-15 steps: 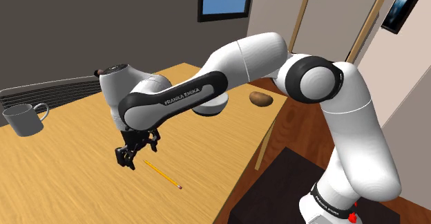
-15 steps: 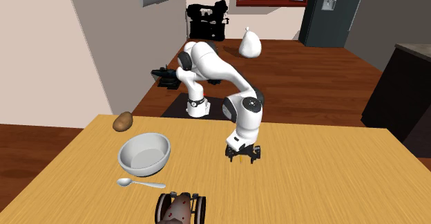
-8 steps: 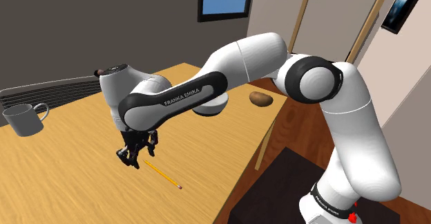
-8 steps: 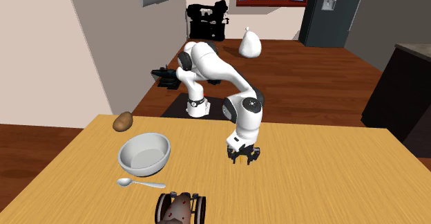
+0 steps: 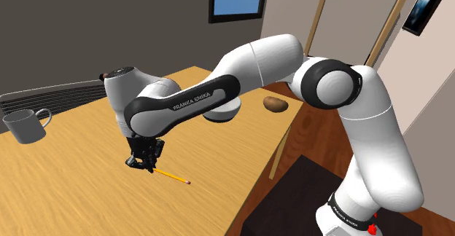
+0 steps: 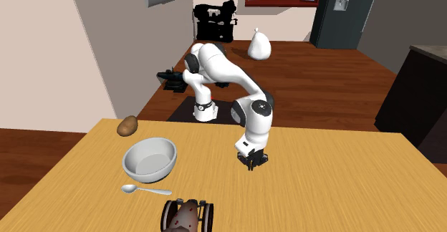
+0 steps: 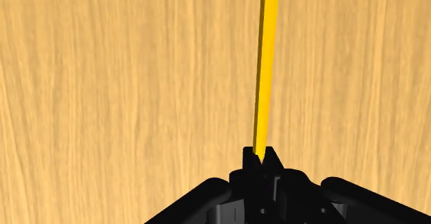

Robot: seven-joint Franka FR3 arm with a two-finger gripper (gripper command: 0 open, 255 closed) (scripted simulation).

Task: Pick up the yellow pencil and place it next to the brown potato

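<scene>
Gripper (image 5: 143,161) is down at the table (image 5: 80,162), and in the wrist view the two fingers (image 7: 250,157) are pinched together on the pencil (image 7: 266,63). They hold it right at one end, and the rest of the yellow shaft runs straight out ahead of the fingertips. From the shoulder view the pencil (image 5: 172,175) looks to lie low along the wood. Its free end points toward the near edge of the table, so I judge it is gripped but not yet lifted.

So I'm at the grasp step, and the carry comes next. The potato (image 5: 275,103) sits well apart from here, near the table's edge at the shoulder view's right, just past the bowl (image 5: 227,111). In the second exterior view the potato (image 6: 128,126) is at the left, close to the bowl (image 6: 150,159), with a spoon (image 6: 143,190) in front of the bowl.

The next move is a straight lift, high enough to clear the bowl's rim. With the hold so near the end, I reckon the long free shaft may swing or droop, so I'd go slowly. Then I'd carry it across and lower it onto bare wood beside the potato, keeping it away from the table edge so it can't roll off.
</scene>
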